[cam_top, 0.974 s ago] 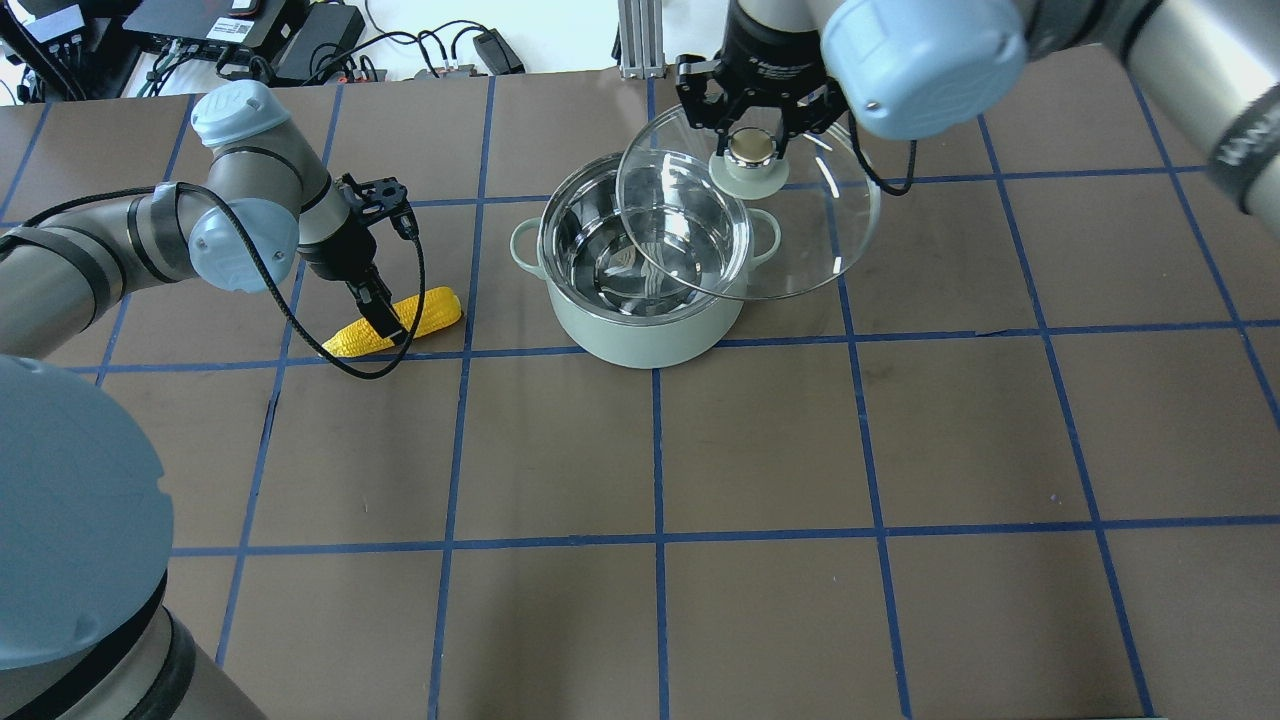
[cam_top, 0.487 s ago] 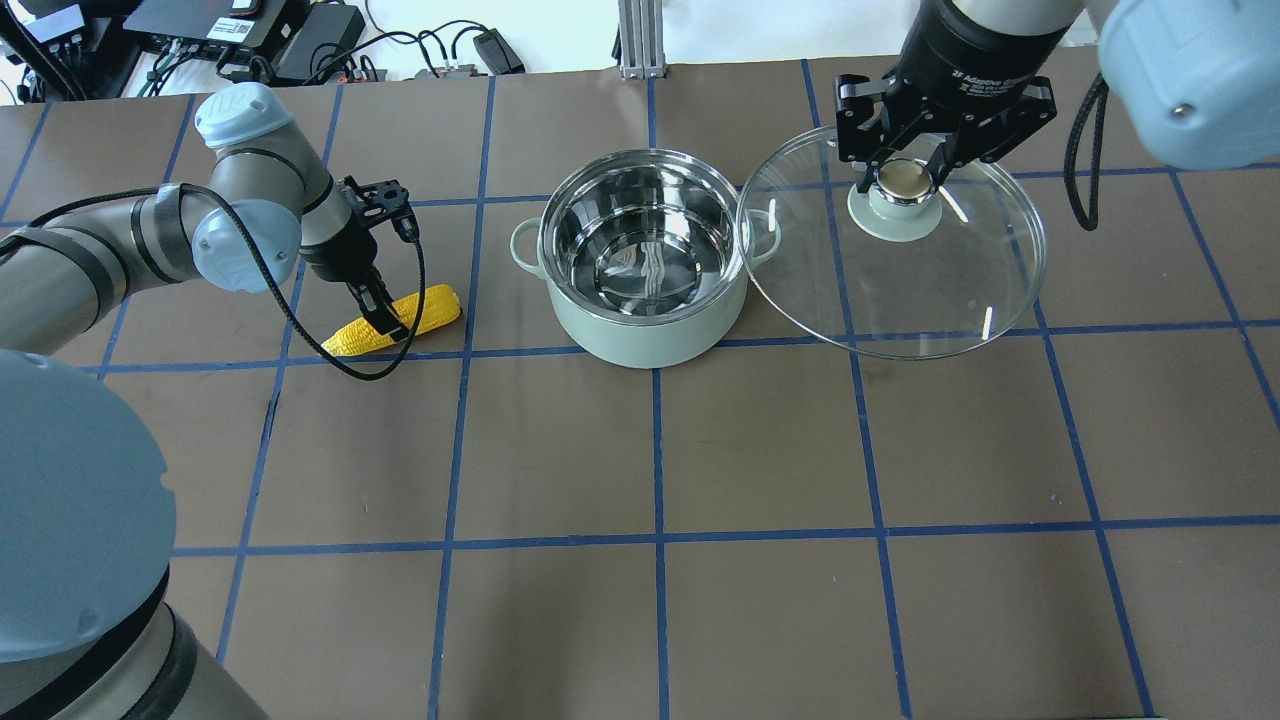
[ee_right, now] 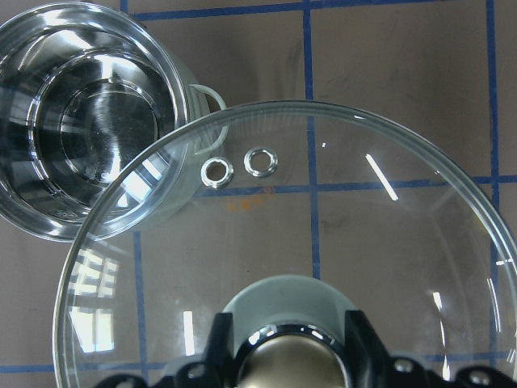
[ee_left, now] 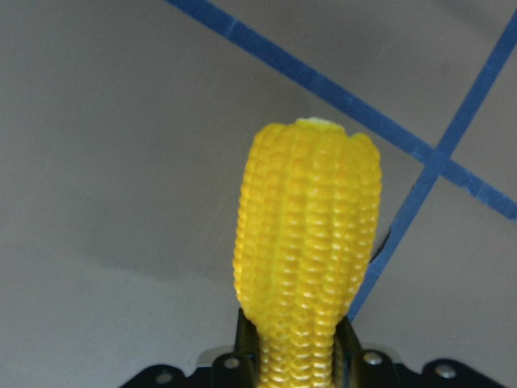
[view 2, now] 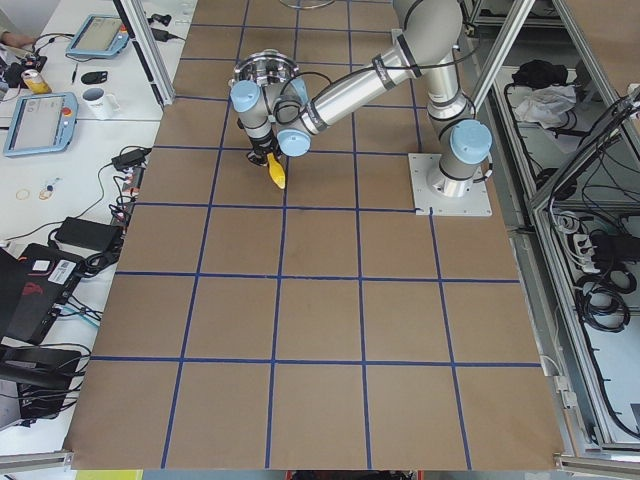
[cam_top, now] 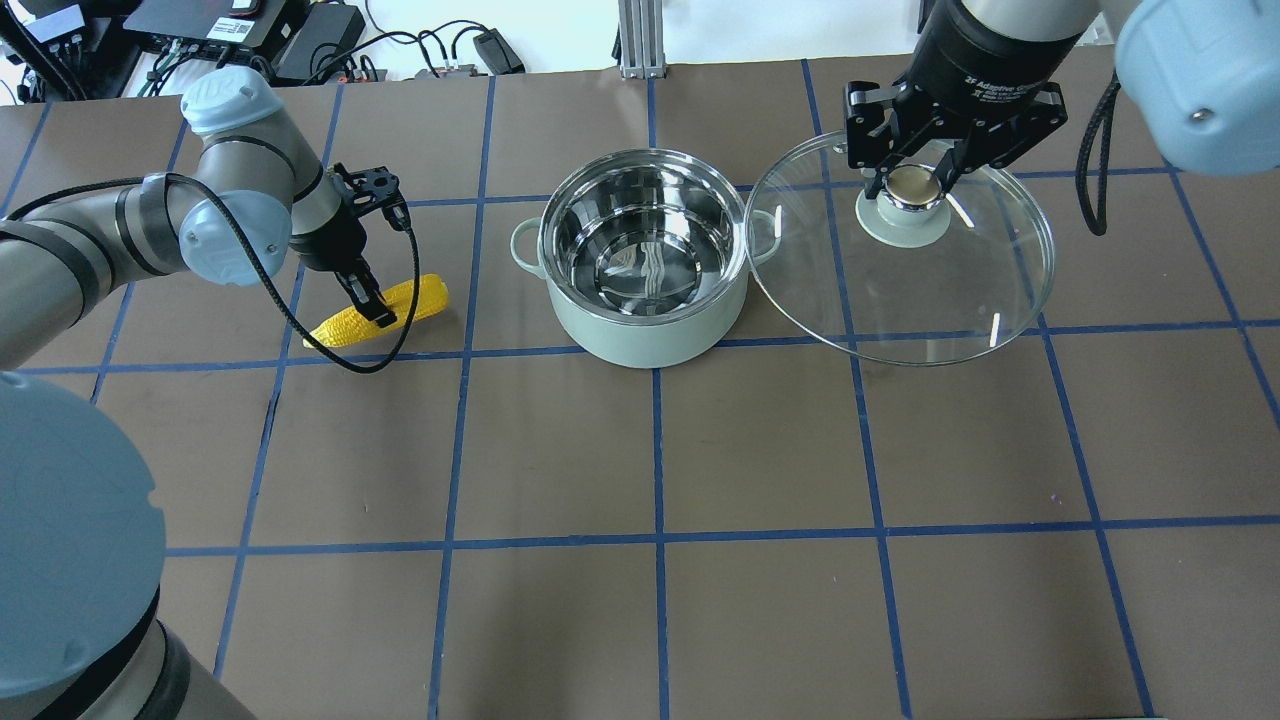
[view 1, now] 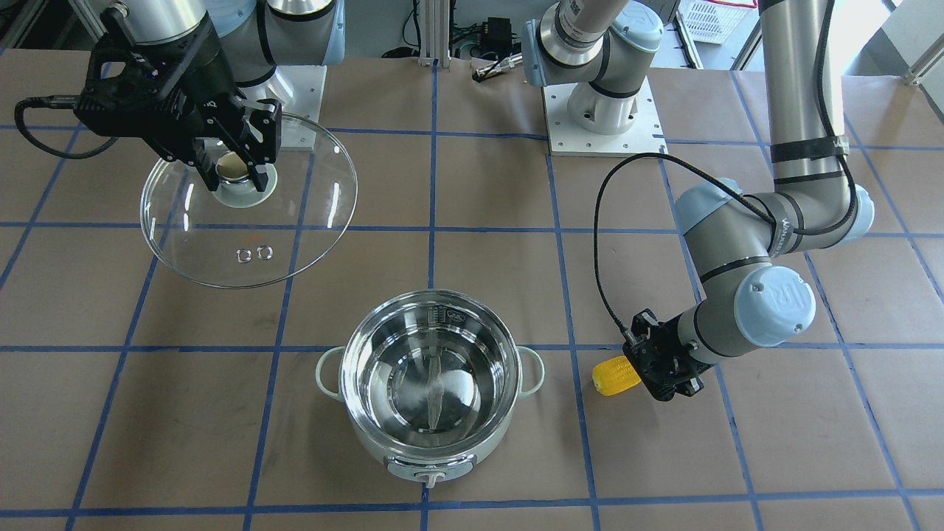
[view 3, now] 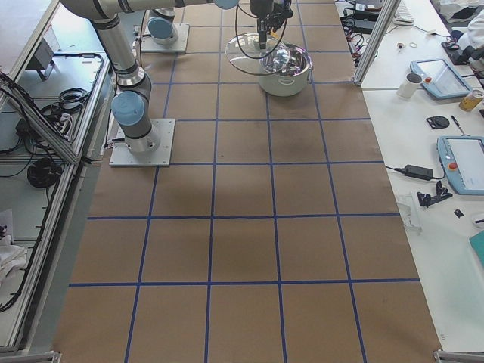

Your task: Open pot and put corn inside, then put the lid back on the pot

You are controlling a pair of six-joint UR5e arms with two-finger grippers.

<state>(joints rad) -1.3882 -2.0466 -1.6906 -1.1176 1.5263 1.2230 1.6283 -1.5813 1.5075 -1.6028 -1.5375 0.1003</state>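
The pot (cam_top: 640,335) stands open at the table's middle back, its steel inside empty; it also shows in the front view (view 1: 369,435). My right gripper (cam_top: 908,185) is shut on the tan knob of the glass lid (cam_top: 930,290) and holds it in the air to the right of the pot. The lid's left edge overlaps the pot's right handle in the overhead view. My left gripper (cam_top: 372,305) is shut across the yellow corn (cam_top: 420,298), left of the pot. The left wrist view shows the corn (ee_left: 307,242) between the fingers.
Brown table with blue tape grid (cam_top: 655,450). Cables and electronics (cam_top: 250,30) lie beyond the far edge. The left arm's black cable (cam_top: 400,330) loops beside the corn. Robot base plates (view 1: 605,118) sit at the robot's side.
My right gripper has carried the lid from over the pot to its right side. My left gripper, with the corn in it, has shifted slightly left and toward the back.
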